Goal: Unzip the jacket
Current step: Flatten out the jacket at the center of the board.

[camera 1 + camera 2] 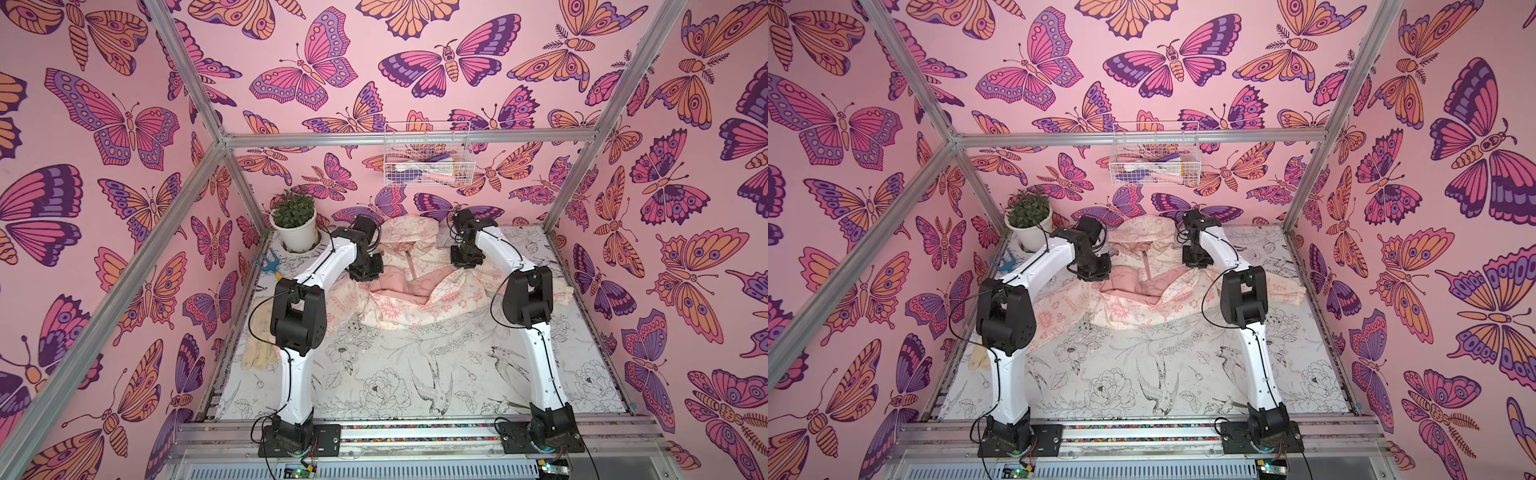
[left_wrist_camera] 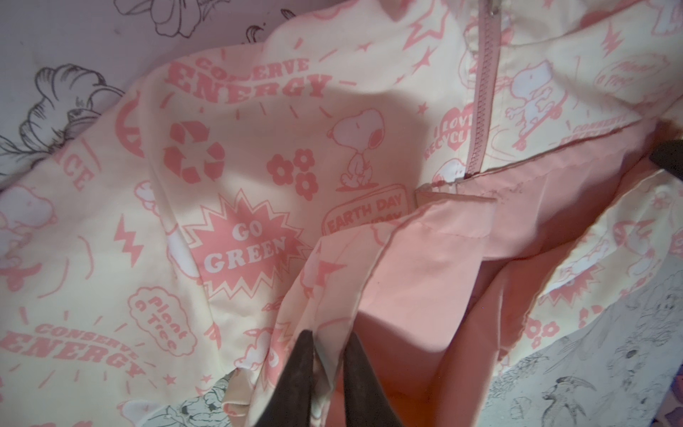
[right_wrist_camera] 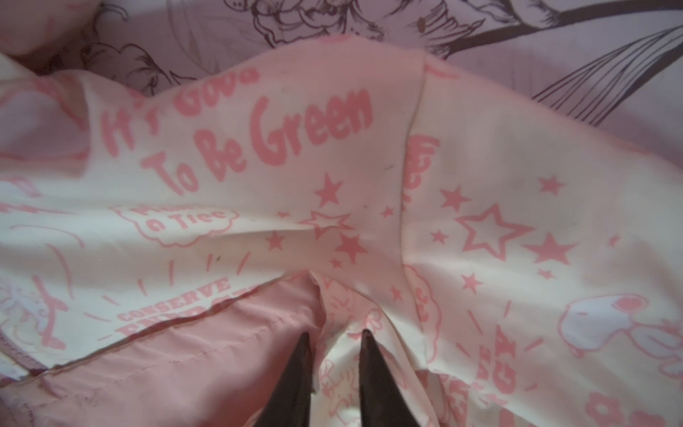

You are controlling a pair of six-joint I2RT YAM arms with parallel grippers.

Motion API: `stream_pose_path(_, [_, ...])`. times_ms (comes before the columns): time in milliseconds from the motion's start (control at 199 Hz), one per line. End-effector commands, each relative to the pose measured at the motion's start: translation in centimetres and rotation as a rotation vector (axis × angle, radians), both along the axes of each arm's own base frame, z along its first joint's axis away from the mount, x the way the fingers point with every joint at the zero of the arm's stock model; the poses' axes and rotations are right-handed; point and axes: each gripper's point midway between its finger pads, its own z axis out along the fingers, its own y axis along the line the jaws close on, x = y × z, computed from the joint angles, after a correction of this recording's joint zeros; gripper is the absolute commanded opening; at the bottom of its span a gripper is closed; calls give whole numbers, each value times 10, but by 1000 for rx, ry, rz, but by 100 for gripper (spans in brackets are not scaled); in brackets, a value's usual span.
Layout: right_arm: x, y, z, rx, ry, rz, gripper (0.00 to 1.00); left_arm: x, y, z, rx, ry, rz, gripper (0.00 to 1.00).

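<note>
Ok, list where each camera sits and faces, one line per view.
Top views: high behind the robot, looking down and forward at jacket; left arm, right arm show.
Left wrist: on left arm, facing jacket's zipper; left gripper pinches fabric.
Right wrist: on right arm, facing printed fabric; right gripper pinches a fold.
Shared: jacket in all.

The bench has a white cover printed with black line drawings of birds and flowers. A jacket lies crumpled across its far half, partly open, with pink lining showing. A white pot with a green plant stands in the far left corner, with a blue hand fork near it. A cream glove lies by the left edge.
</note>
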Motion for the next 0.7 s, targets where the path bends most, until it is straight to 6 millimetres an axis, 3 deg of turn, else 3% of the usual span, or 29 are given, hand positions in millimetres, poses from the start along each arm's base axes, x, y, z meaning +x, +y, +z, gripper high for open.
stream_pose_path(0, [-3, -10, 35, -47, -40, 11, 18, -10, 11, 18, 20, -19, 0, 9])
stream_pose_path(125, [-8, -14, 51, -62, -52, 16, 12, -17, 15, 27, 25, -30, 6, 0])
stream_pose_path(251, [-14, -19, 69, -80, -64, 21, 0, -25, 20, 37, 32, -45, 15, 0])
stream_pose_path(436, [-29, -28, 94, -99, -73, 38, 0, -39, 26, 55, 25, -69, 26, 0])
stream_pose_path(582, [-53, -35, 114, -107, -56, 52, 0, -59, 34, 65, 27, -66, 47, 0])
stream_pose_path(697, [-85, -39, 122, -89, -32, 67, 0, -90, 45, 64, 29, -42, 87, 0])
